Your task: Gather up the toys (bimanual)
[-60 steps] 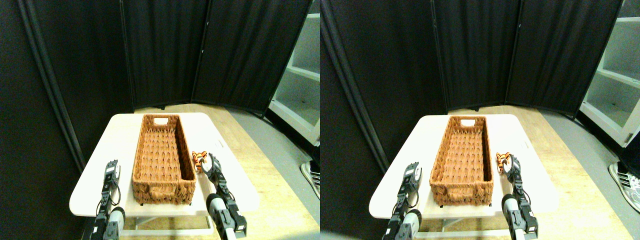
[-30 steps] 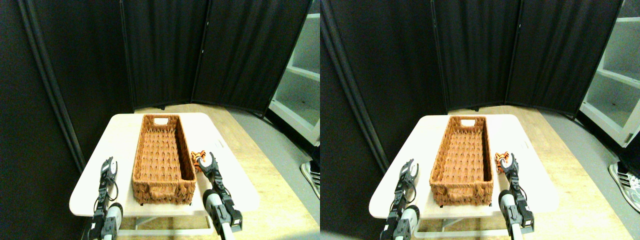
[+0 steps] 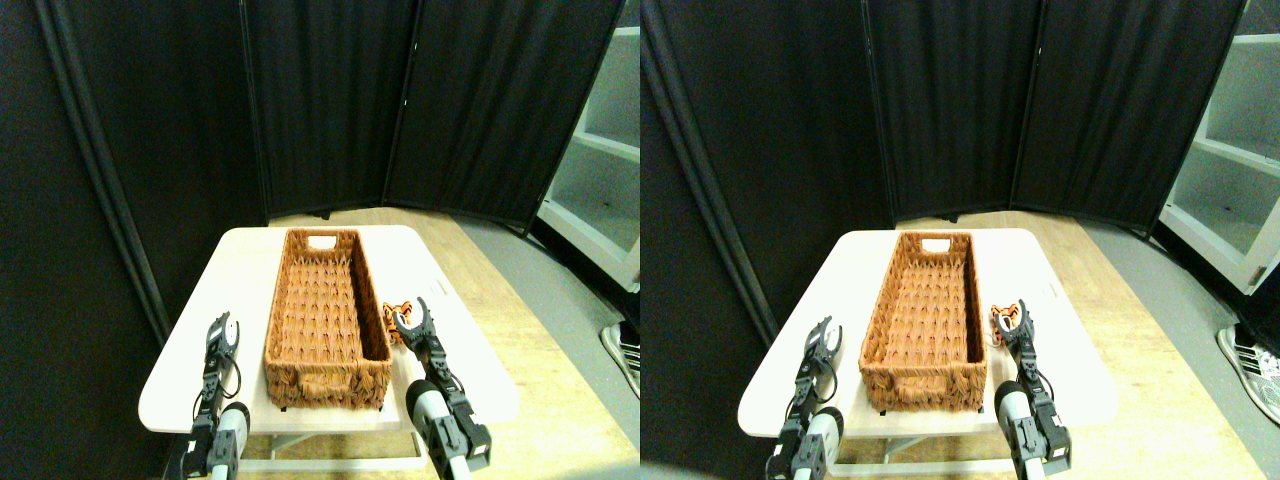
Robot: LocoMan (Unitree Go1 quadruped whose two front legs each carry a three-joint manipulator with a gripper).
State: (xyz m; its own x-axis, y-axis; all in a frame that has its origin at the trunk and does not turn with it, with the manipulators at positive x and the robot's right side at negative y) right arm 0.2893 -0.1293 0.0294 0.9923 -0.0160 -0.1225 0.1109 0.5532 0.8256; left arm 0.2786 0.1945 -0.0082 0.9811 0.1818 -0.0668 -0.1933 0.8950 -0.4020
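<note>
Black jaws of the right gripper (image 3: 412, 318) stand spread in a V, and the striped tiger (image 3: 396, 317) sits just beyond and a little inward of them, on the table (image 3: 180, 385), not yet between the tips as far as I can see from here. A second ago this gripper already looked open and stood in about the same spot beside the tiger; since then it has barely moved. I read that as lining up for a grab: the jaws are ready, but nothing is held.

Inward from that gripper the basket wall rises close beside the tiger, so the inner jaw has little room and could catch the wicker when it closes. The basket looks empty, so the collecting has hardly begun.

Across the basket, the left gripper (image 3: 221, 331) is also open, jaws apart, hovering over bare table with no toy near it; it too was open a second ago. I see no other toy anywhere on the table.

Farther out are dark curtain panels behind, white shelving off to the right, and bare floor at the edge.
</note>
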